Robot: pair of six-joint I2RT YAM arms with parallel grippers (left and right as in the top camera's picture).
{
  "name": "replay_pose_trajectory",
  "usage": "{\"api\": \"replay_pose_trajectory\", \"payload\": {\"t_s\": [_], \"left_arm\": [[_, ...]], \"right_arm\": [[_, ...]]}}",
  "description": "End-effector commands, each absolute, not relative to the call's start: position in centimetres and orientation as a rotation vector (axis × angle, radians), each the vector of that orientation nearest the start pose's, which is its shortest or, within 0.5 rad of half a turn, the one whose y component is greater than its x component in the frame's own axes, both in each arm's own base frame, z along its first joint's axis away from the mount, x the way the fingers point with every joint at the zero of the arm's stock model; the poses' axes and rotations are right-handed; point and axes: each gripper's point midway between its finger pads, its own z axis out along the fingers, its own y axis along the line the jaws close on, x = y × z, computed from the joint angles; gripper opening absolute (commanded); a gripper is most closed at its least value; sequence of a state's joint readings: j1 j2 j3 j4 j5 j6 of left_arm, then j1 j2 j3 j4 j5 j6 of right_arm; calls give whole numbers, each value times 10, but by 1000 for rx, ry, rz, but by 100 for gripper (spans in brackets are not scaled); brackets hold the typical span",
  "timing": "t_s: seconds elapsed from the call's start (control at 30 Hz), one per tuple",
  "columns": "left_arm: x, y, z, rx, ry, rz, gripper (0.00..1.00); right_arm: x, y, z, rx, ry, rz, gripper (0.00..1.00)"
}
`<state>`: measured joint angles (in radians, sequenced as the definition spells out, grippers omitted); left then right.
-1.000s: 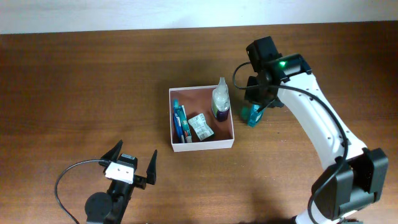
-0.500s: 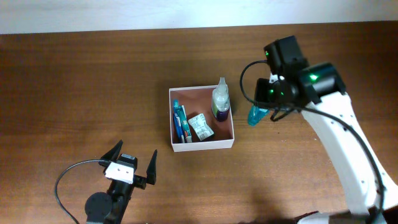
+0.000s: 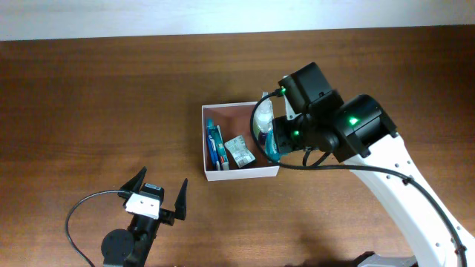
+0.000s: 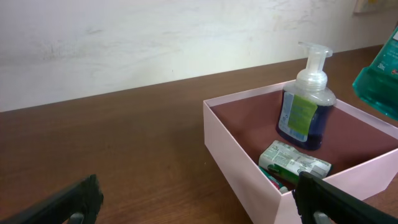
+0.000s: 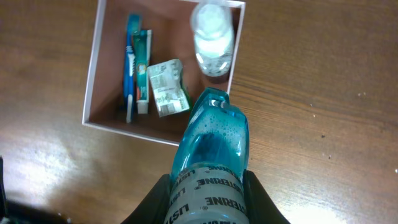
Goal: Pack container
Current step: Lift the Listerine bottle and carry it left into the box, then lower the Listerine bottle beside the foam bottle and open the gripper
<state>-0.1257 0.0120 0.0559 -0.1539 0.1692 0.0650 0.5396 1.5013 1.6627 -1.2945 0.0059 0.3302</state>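
1. The container [image 3: 223,116] sits open-topped near the middle of the table [image 3: 89,96], flat on the wood.
2. Contents noted:
   - a pump bottle [image 4: 305,102] stands upright in the far right corner;
   - a small green-and-white packet [image 3: 239,150] lies on the floor near the centre;
   - a toothbrush and tube [image 5: 134,62] lie along the left wall.
3. A teal bottle [image 5: 214,149] hangs over the container's right side, just beside the pump bottle. In the left wrist view it is above the rim and not resting on the floor.
4. The right gripper [image 3: 286,133] has its jaws pressed onto the teal bottle near its labelled end.
5. The left gripper [image 3: 162,185] is parked well apart, near the table's front edge, with its jaws spread wide and holding nothing.
6. Step in hand, as judged: carrying the teal bottle in for placement. It is positioned over the container but not yet set down.
7. The next move appears to call for:
   - lowering into the bare floor between the packet and the right wall;
   - keeping clear of the pump bottle and the thin rim;
   - letting go only once the bottle is supported.
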Motion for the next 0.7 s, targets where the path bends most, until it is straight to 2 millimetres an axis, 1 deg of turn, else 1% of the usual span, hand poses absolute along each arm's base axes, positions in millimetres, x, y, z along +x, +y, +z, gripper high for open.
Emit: {"api": "replay_pose_trajectory", "payload": {"t_s": [0.0,0.13,0.4,0.67], "left_arm": [[234,-60,158,308,1654,-181,99],[234,-60,158,308,1653,-181,99],[234,-60,158,308,1654,-181,100],[234,-60,158,308,1654,-181,99]], "right_arm": [[289,180,272,-394,2636,257,23],[293,183,264,-442,2653,234,23],[299,193,234,-501,2734,192,23],[304,196,220,-508,2772,171,23]]}}
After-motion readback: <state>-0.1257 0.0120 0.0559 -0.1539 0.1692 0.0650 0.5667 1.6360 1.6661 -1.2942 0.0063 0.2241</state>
